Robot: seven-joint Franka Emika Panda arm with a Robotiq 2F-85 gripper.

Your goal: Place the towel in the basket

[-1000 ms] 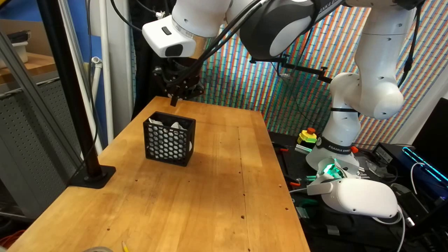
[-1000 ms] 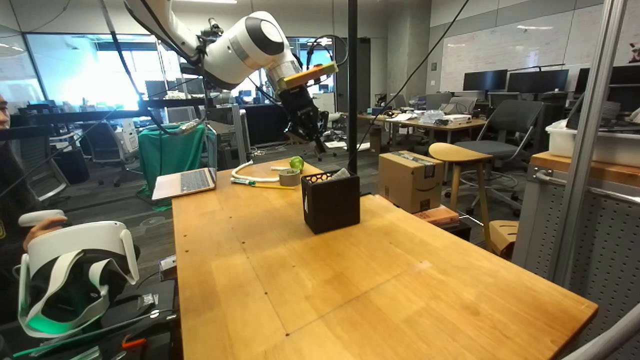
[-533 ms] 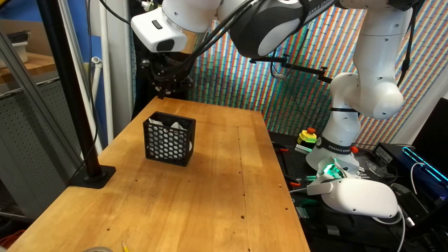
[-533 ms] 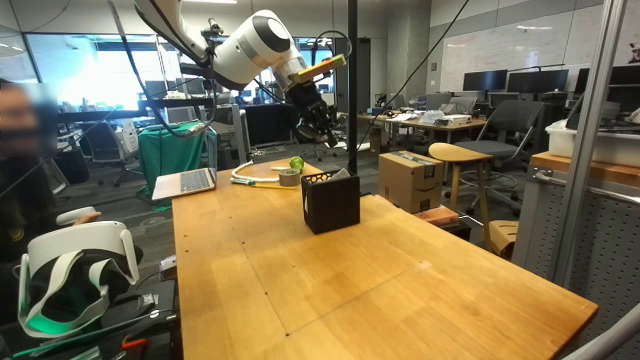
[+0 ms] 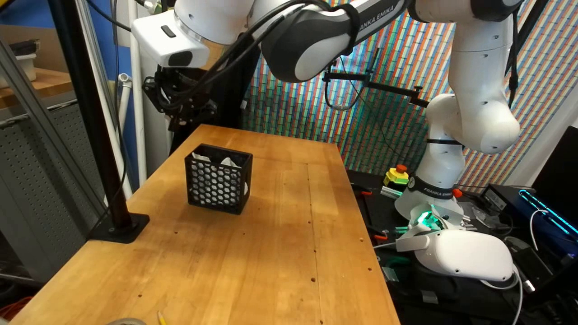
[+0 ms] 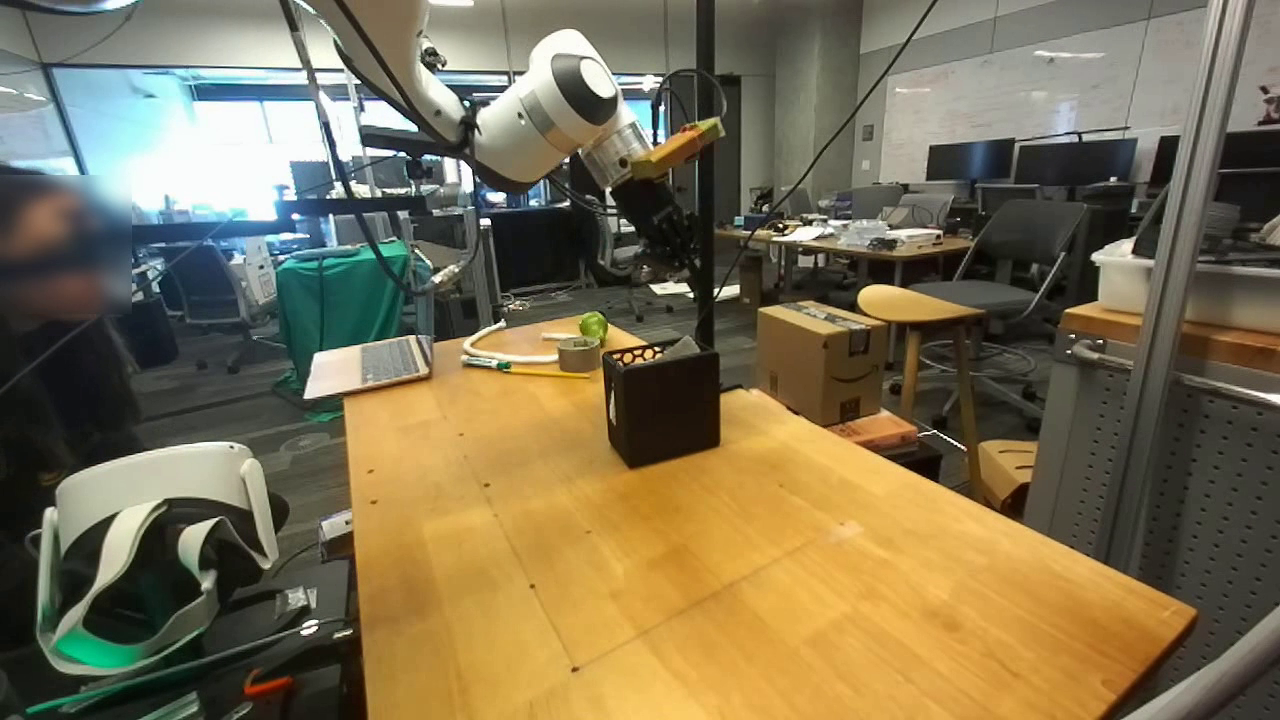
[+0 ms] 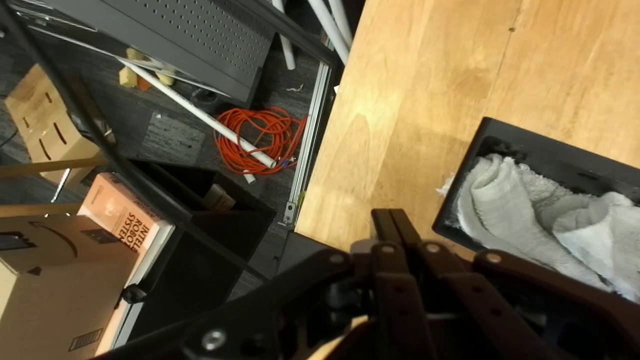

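The black mesh basket (image 5: 242,180) stands upright on the wooden table, and it also shows in an exterior view (image 6: 663,412). Inside it lies the cream-white towel (image 7: 510,210), folded and bunched, its top showing just over the rim in an exterior view (image 6: 684,347). A small white tuft sticks out through the basket's side in the wrist view. My gripper (image 7: 390,212) is shut, its fingertips together with nothing between them. It hangs in the air clear of the basket, to the basket's left in the wrist view. In both exterior views it is higher than the basket's rim.
A black pole (image 6: 705,190) rises beside the table, its base (image 5: 121,229) at the table's side. Toward the table's far end are a tape roll (image 6: 578,354), a pencil (image 6: 550,374), a green ball (image 6: 593,326), a white tube (image 6: 480,345) and a laptop (image 6: 368,366).
The arm has swung sideways with its gripper shut, toward the table side where the pole stands. The basket and towel have stayed put.
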